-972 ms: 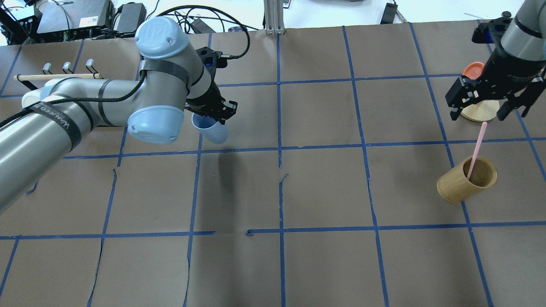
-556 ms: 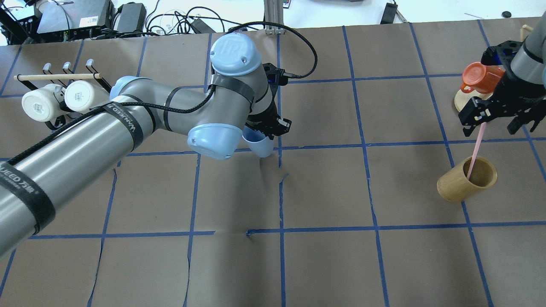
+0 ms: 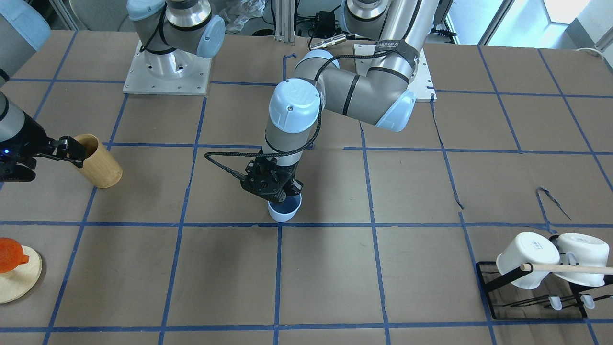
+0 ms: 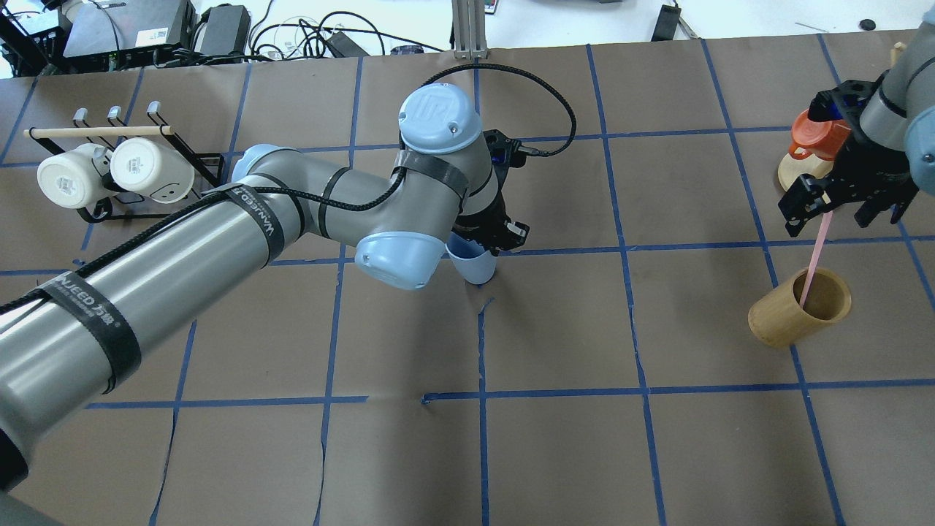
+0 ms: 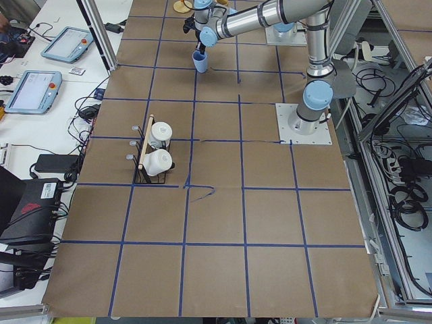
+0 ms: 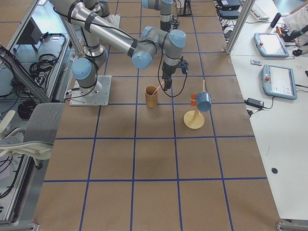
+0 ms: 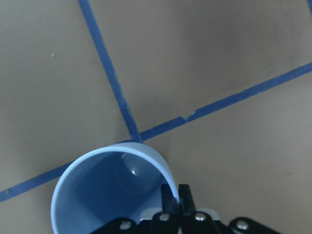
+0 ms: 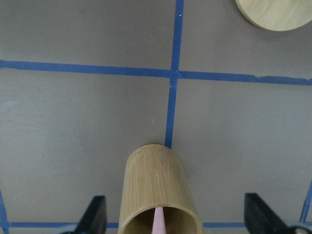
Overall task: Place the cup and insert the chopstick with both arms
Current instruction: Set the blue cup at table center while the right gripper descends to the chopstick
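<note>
Cup (image 4: pixel 475 267) pinched at the rim by our left gripper (image 4: pixel 491 241), low for setting down; our right gripper (image 4: pixel 840 212) straddles the chopstick (image 4: pixel 814 259), fingers released

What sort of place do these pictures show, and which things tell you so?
Probably a robotics lab: two grey-and-blue robot arms bolted to a brown paper-covered table gridded with blue tape, touchscreen control tablets on a white side bench, and tangled black cables behind.
</note>
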### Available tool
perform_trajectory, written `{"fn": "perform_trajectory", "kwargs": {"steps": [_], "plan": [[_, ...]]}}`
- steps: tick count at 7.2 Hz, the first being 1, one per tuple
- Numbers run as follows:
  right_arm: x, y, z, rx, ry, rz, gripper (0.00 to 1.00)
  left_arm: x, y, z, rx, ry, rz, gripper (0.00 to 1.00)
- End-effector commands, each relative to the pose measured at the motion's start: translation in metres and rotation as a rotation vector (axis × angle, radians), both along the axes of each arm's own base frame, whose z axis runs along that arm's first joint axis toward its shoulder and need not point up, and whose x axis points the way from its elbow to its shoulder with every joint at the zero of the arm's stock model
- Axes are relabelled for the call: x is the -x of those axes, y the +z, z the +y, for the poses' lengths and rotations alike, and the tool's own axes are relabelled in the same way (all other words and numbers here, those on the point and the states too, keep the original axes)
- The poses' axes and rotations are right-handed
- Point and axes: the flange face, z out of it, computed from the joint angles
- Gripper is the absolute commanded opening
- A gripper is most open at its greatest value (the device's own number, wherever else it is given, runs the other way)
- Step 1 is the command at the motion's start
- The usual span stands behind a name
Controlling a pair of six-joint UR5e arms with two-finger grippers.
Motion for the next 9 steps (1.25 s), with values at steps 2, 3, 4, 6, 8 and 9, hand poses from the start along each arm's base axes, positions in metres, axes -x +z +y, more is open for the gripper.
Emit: {"fn": "perform_trajectory", "kwargs": {"steps": [2, 3, 4, 6, 8, 9], "plan": [[0.001, -0.004, -0.001, -0.017, 0.021, -0.001, 0.87, -0.011, 0.043, -0.006, 0.068, 0.044, 0.026, 1.00], [0.001, -0.004, 0.000, -0.016, 0.030, -0.005, 0.85, -0.020, 0.079, -0.002, 0.104, 0.056, 0.039, 1.00], [0.000, -0.003, 0.000, -0.014, 0.030, -0.006, 0.81, -0.041, 0.111, -0.003, 0.104, 0.091, 0.037, 1.00], [-0.002, -0.003, 0.004, -0.035, 0.028, -0.018, 0.76, -0.116, 0.176, 0.001, -0.077, 0.205, -0.040, 1.00], [-0.002, 0.000, 0.005, -0.036, 0.031, -0.019, 0.71, -0.193, 0.231, -0.001, -0.032, 0.327, -0.103, 1.00], [-0.002, 0.000, 0.005, -0.038, 0.031, -0.018, 0.67, -0.206, 0.243, 0.010, -0.024, 0.346, -0.131, 1.00]]}}
